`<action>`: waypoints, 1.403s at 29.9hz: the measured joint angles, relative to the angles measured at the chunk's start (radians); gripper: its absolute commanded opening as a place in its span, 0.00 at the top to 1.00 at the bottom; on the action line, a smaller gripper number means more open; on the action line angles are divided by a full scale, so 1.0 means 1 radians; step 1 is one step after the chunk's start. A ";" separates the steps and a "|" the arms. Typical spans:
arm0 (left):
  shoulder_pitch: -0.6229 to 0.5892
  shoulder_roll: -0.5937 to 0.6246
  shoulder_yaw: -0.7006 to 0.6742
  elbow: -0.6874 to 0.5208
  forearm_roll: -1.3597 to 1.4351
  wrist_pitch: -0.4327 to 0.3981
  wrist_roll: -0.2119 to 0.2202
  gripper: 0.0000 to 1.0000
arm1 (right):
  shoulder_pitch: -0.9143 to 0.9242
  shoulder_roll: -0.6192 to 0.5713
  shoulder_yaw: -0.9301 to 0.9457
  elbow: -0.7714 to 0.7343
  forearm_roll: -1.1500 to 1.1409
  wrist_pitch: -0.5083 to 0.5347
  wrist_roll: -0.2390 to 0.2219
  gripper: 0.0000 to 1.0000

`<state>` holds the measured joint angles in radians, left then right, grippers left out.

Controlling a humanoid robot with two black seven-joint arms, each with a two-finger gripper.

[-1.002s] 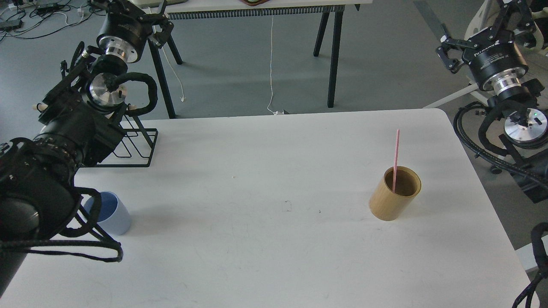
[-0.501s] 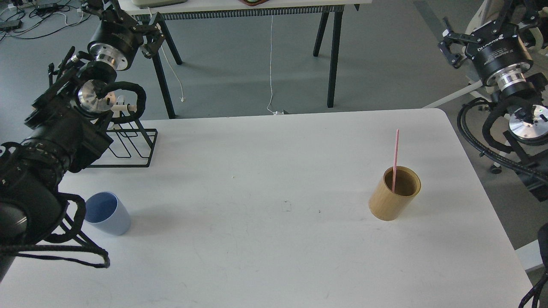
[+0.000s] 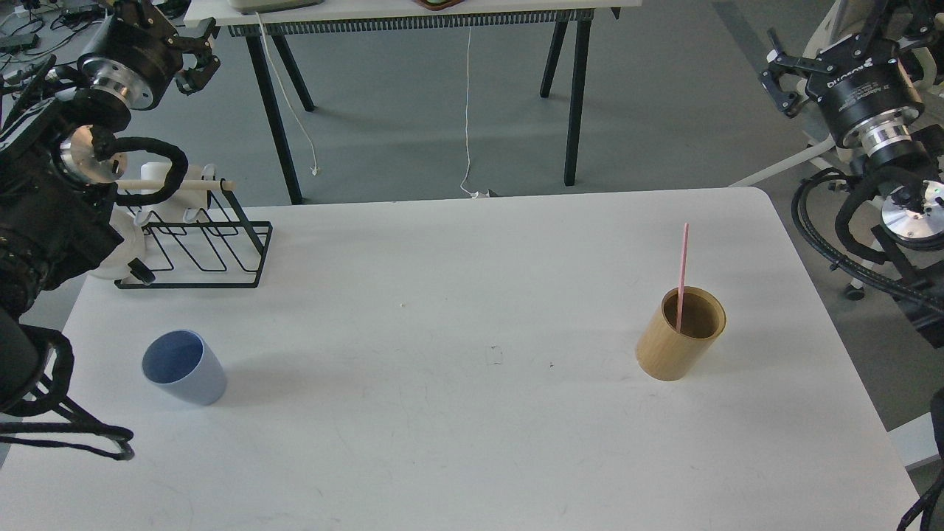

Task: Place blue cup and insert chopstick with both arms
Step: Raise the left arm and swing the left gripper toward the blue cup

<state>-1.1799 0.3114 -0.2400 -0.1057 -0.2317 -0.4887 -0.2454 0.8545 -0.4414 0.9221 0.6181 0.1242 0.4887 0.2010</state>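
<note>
Left claw point(image 3: 198, 63) state unclear, right claw point(image 3: 778, 81) spread — both empty, blue cup point(image 3: 184, 366) upright, chopstick point(image 3: 682, 276) in tan holder point(image 3: 680, 334)

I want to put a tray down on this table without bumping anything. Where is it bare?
The wide middle of the white table is bare, between the blue cup on the left and the tan holder with the pink chopstick on the right; the whole near edge too. The far-left corner is crowded by the black wire rack.
</note>
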 measured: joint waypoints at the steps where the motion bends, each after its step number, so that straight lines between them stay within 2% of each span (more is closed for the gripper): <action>1: -0.004 0.001 0.000 0.000 0.013 0.000 0.000 0.00 | 0.000 0.000 0.000 0.000 0.000 0.000 0.000 0.00; 11: -0.007 0.057 0.006 -0.005 0.181 0.000 0.002 0.00 | 0.000 -0.002 -0.001 -0.005 0.000 0.000 0.000 0.00; 14: -0.007 0.105 0.007 -0.051 0.236 0.000 0.002 0.00 | -0.001 -0.002 -0.001 -0.006 0.000 0.000 0.000 0.00; 18: -0.003 0.244 0.006 -0.249 0.310 0.000 0.002 0.00 | -0.005 -0.001 -0.002 -0.008 0.000 0.000 0.001 0.00; 23: 0.008 0.452 0.003 -0.600 0.483 0.000 0.002 0.00 | -0.006 0.007 -0.002 -0.008 0.000 0.000 0.002 0.00; 33: 0.024 0.741 0.000 -1.097 0.905 0.000 -0.021 0.02 | -0.006 0.002 0.000 -0.008 0.000 0.000 0.002 0.00; 37: 0.119 0.832 0.002 -1.248 1.079 0.000 -0.058 0.06 | -0.006 0.001 0.000 -0.007 0.000 0.000 0.002 0.00; 42: 0.222 0.920 0.002 -1.310 1.237 0.000 -0.153 0.09 | -0.006 0.000 0.006 -0.006 0.000 0.000 0.005 0.00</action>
<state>-0.9584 1.2313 -0.2376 -1.4153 1.0053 -0.4886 -0.3983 0.8483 -0.4414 0.9278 0.6120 0.1241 0.4887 0.2060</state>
